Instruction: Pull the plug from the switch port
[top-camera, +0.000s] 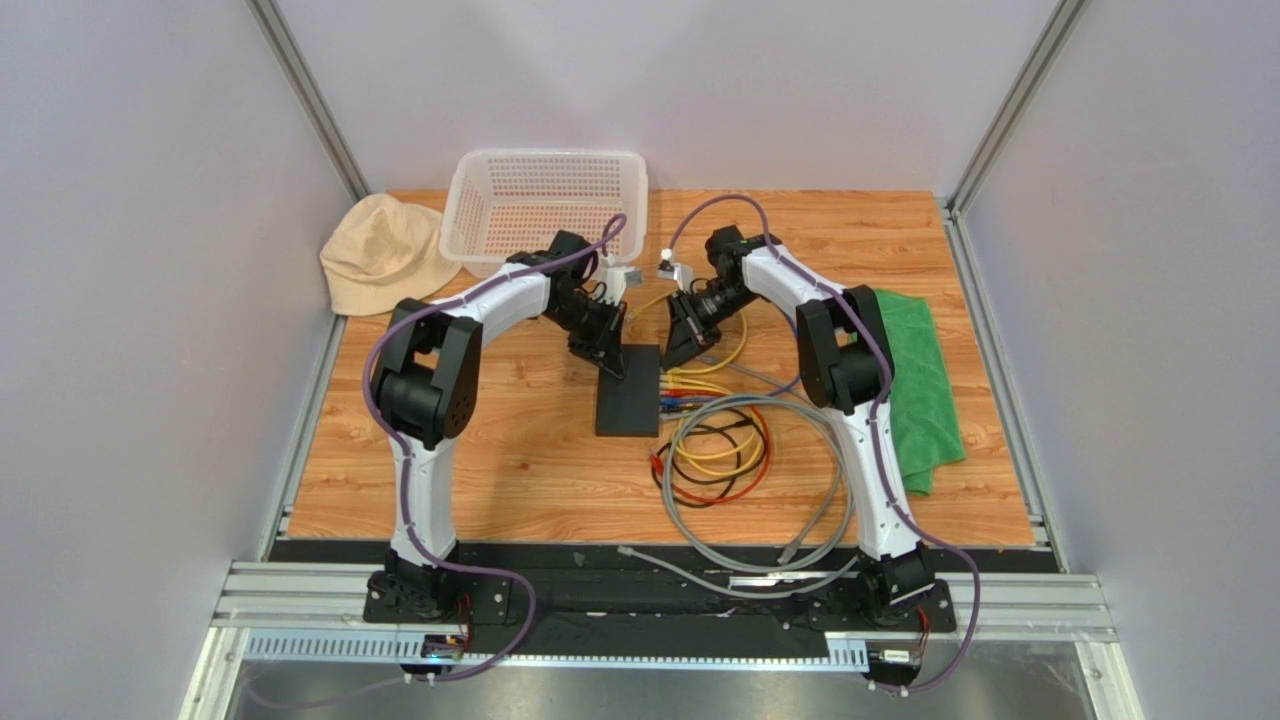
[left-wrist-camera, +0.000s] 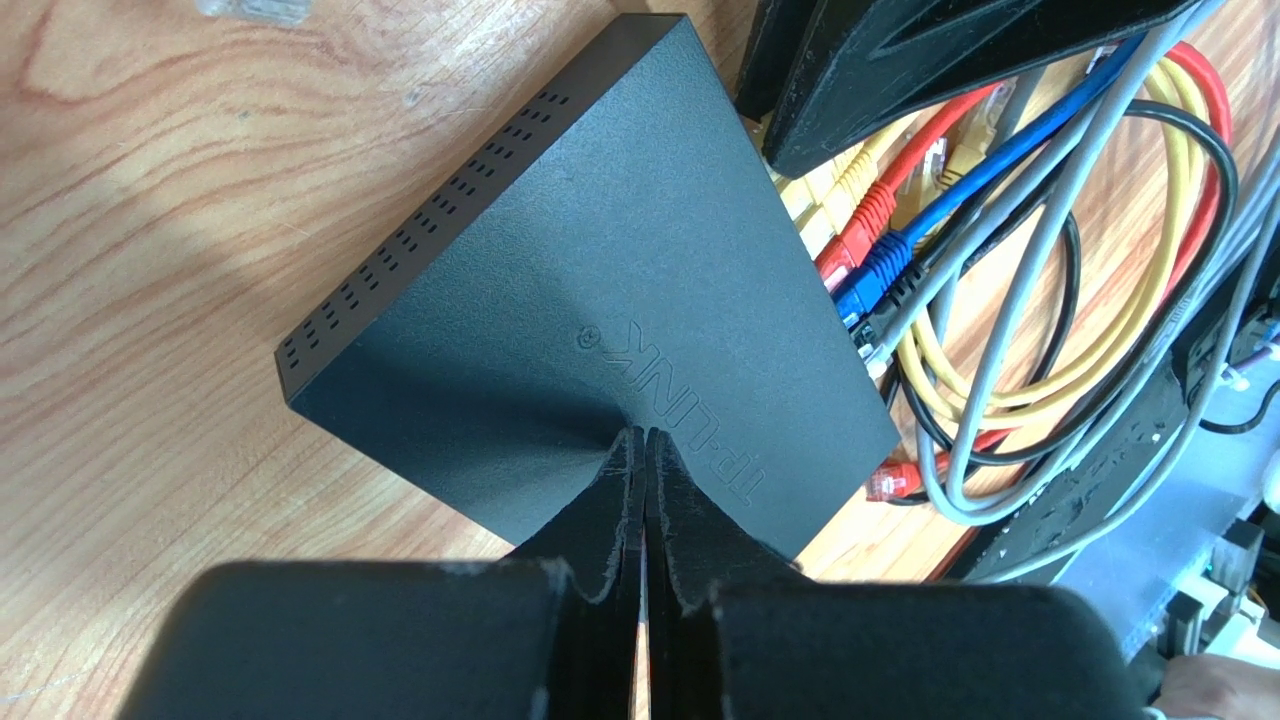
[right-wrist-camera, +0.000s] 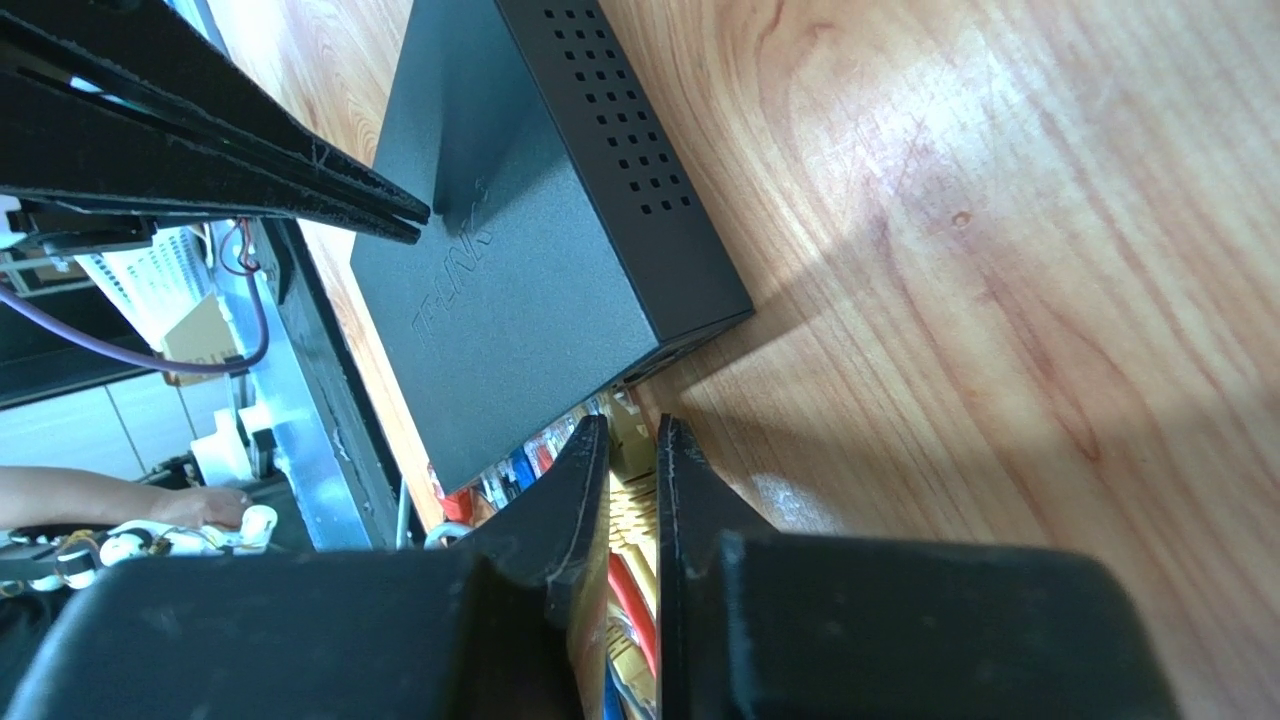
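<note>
The matte-black switch lies flat mid-table, with yellow, red, blue and grey cables plugged along its right edge. My left gripper is shut and empty, its fingertips resting on the switch's top. My right gripper is at the far end of the socket row. In the right wrist view its jaws stand a narrow gap apart, closed on a yellow plug right at the switch's corner. Whether that plug still sits in its port is hidden.
A white basket and a beige hat are at the back left. A green cloth lies on the right. Coiled cables lie to the right of the switch, toward the front. A person's hand shows beyond the table.
</note>
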